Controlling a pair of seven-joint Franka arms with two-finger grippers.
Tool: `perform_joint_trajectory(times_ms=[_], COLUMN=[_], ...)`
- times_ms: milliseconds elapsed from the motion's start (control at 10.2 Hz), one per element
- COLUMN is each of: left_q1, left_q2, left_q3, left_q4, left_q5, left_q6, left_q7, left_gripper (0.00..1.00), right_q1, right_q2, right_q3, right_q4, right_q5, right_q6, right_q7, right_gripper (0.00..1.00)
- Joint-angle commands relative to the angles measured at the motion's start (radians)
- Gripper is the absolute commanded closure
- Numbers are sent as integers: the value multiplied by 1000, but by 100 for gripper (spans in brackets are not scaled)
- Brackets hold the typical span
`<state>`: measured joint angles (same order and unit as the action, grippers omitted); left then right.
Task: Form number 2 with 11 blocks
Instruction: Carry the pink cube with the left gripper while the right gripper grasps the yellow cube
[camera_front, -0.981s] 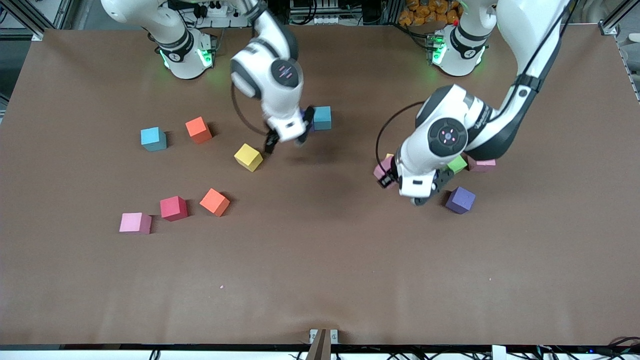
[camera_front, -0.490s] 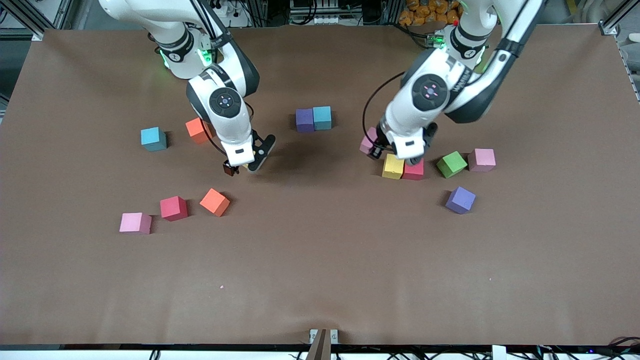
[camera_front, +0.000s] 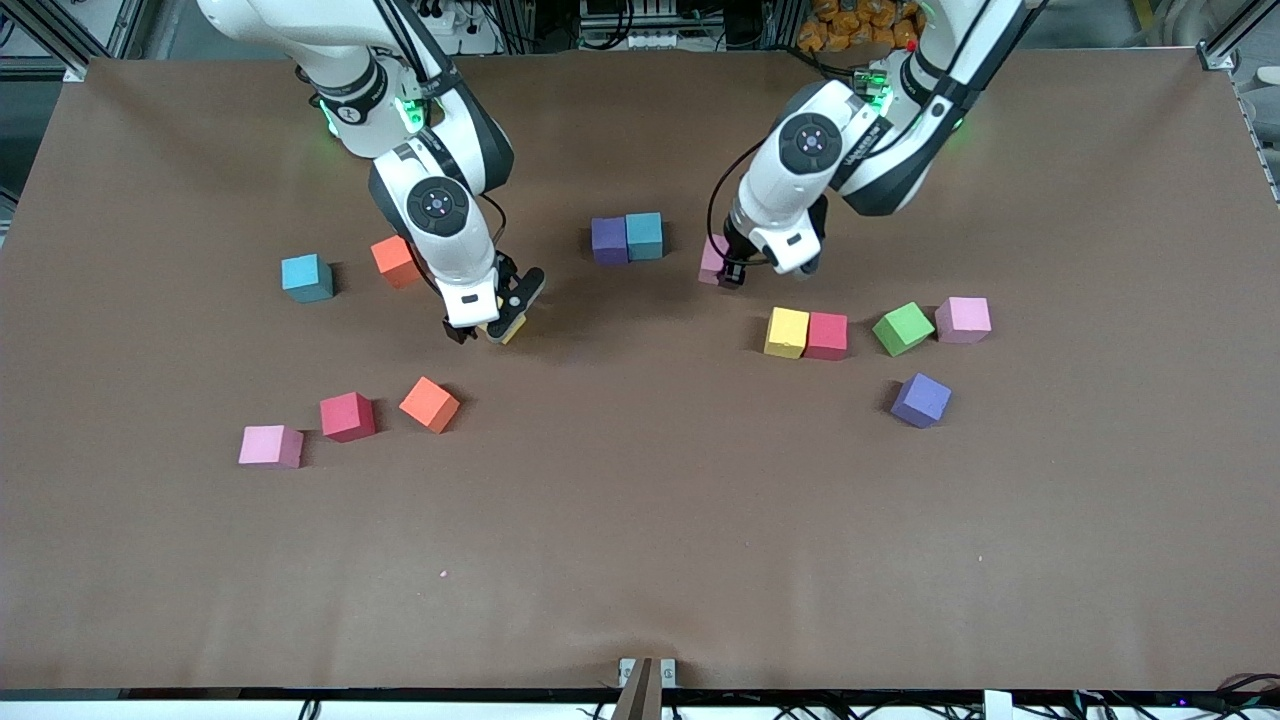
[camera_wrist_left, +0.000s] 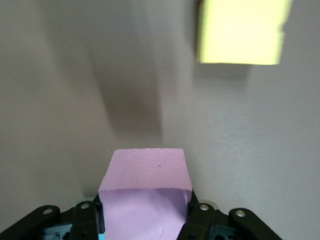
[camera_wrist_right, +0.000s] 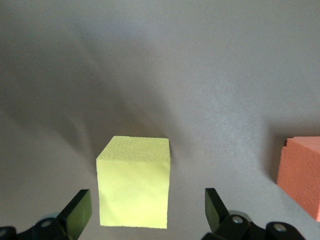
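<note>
- Number 2: not formed yet, as I read it. Only seed I see is a purple block abutting a teal block, mid worktop, toward the robots' bases.
- Pink block: clamped in left gripper, low over bare worktop just beside the purple/teal pair, toward the left arm's end. In the left wrist view, pink block sits square between the fingers.
- Yellow block: on the worktop between the right gripper fingers, which stand spread wide and clear of it. In front view, right gripper covers most of the block.
- Rest of blocks, loose: yellow+red pair touching; pink beside green cube; purple nearer cam; orange, teal, red, orange, pink toward right arm's end.
- Risk 1: pink set down skewed or with a gap, or it nudges the pair, if the approach is off-line.
- Risk 2: yellow sits a bit off-centre between the fingers, so closing could twist or push it, not grip it.
- Risk 3: both arms heading mid worktop, collision poss.
- Materials: equal cubes, matte, foam-like grainy faces, sharp edges; prob light, slightly squashy. Worktop: flat brown matte sheet.
</note>
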<state>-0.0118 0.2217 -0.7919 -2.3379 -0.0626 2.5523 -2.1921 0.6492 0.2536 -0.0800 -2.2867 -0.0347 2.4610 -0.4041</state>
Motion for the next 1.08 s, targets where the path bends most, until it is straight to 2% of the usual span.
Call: perform_joint_trajectory(times_ms=[0,196,392,589,981], left_q1=[-37,-65,-86,-91,-114], left_q2=[-24,-15,25,65,111], left_q3=[-13,-13,-12,-10,-6], left_q4=[-70,-81,-100,-101,-95], left_q5=[-26,-26,-25,-17,30], left_q6=[68,78,162,203,209], left_q7=[-144,-242,-300,-302,-301], left_gripper=[50,50,50,50,50], right_q1=[-10,-8,-6,-5,-5], right_q2=[-22,-11,1,24,44], right_q3=[14,16,17,17,19], right_q4=[-60,-68,-68,-74,-79], right_q5=[18,18,18,18,18], right_q6=[68,90,99,144,147], right_q7=[2,2,2,2,4], right_gripper=[0,0,0,0,1])
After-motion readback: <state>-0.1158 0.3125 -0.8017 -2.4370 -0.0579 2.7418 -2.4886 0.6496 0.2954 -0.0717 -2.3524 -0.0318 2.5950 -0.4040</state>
